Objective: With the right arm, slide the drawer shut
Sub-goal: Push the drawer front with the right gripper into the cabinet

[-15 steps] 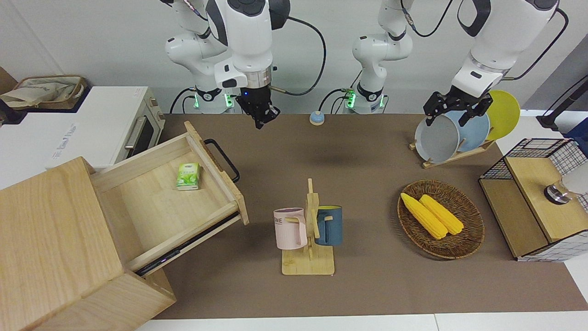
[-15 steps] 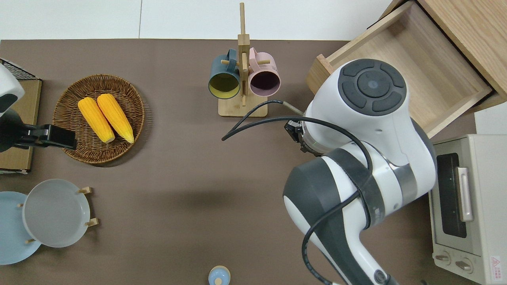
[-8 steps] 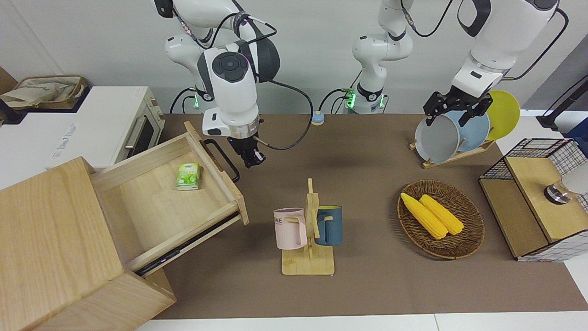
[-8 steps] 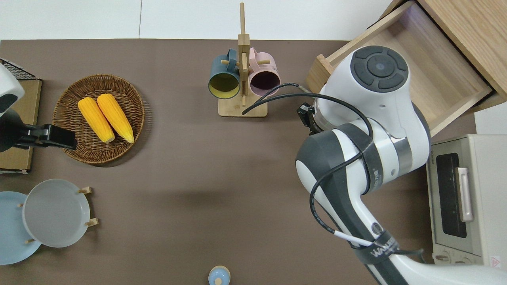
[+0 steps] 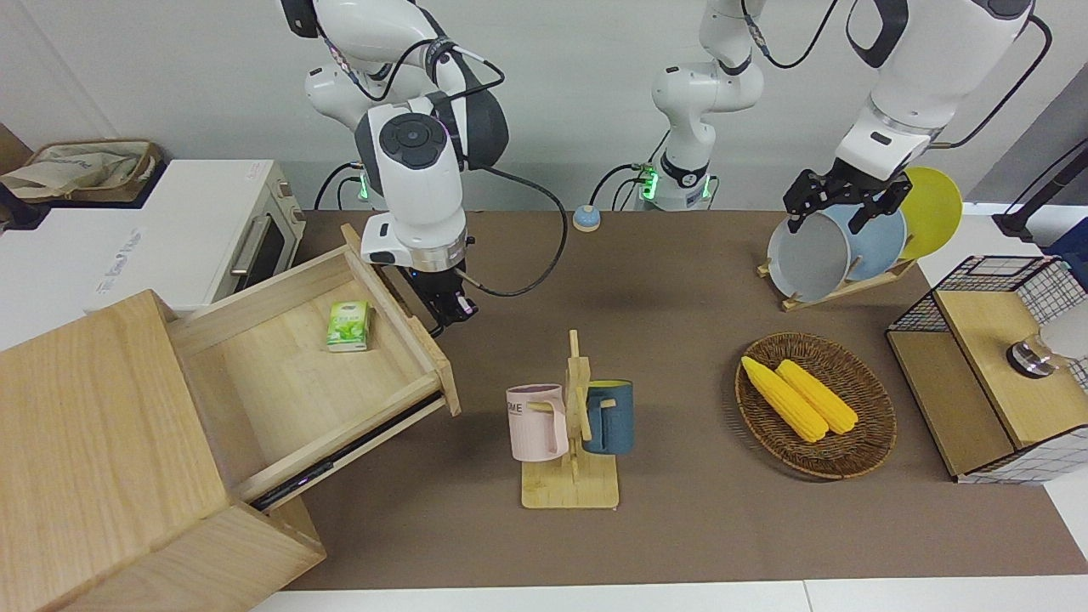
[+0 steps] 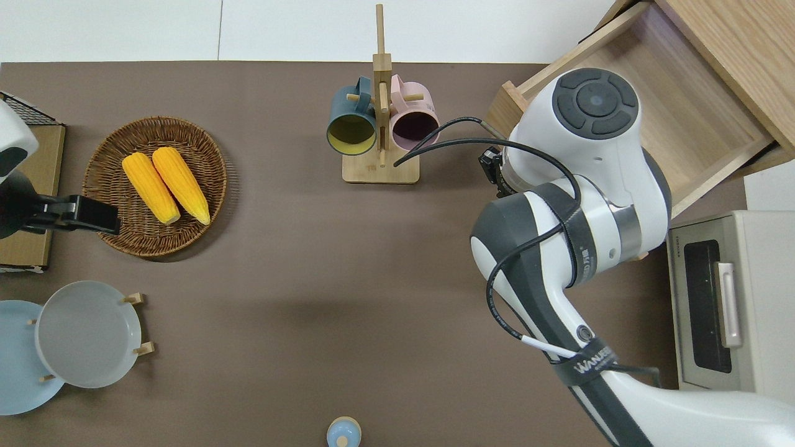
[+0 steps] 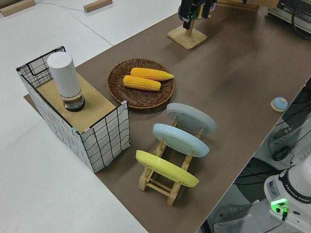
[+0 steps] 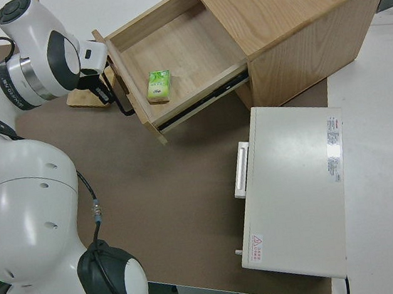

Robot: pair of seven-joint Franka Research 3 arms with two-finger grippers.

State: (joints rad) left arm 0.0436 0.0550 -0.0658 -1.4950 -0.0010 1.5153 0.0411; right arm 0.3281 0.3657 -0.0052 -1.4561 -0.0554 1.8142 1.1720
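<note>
The pale-wood drawer [image 5: 289, 382] stands pulled out of its large box [image 5: 93, 425], at the right arm's end of the table. A small green packet [image 5: 348, 325] lies in it. The flat drawer front [image 5: 421, 344] faces the middle of the table. Its black loop handle [image 8: 124, 103] shows best in the right side view. My right gripper [image 5: 449, 309] is low and shut. It is right at the handle, near the middle of the drawer front. In the overhead view the arm's own wrist hides it. The left arm is parked.
A white toaster oven [image 5: 195, 229] stands beside the box, nearer the robots. A mug rack [image 5: 571, 425] with a pink and a blue mug stands close to the drawer front. A basket of corn [image 5: 816, 404], a plate rack [image 5: 841, 246] and a wire-mesh shelf [image 5: 994, 365] sit toward the left arm's end.
The right arm has swung down from above the table's robot-side edge toward the drawer. Its gripper has dropped to the handle. The drawer has not moved.
</note>
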